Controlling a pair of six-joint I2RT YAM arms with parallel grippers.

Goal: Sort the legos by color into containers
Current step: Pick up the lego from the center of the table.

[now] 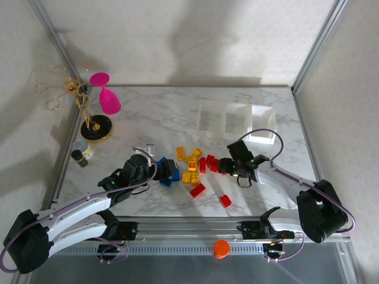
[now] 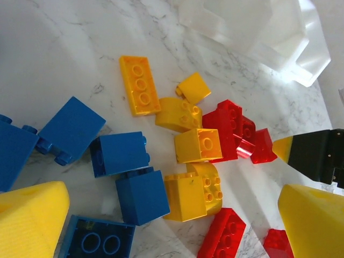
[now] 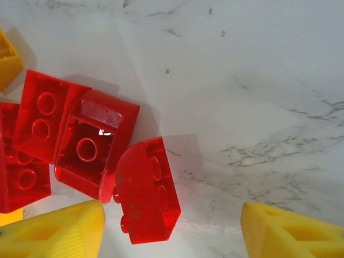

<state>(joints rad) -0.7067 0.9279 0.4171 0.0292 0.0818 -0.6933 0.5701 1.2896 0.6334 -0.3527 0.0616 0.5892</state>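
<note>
On the marble counter, far left, we see a pink balloon-shaped ornament beside a round black base carrying tangled gold wire, perhaps a stand. A small black-capped jar sits nearer; an orange knob sits by the front rail.

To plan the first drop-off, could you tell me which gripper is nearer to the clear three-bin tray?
Right. The right gripper sits just in front of the tray, over the red bricks; the left gripper is farther, off to the left, beside the blue bricks.
</note>
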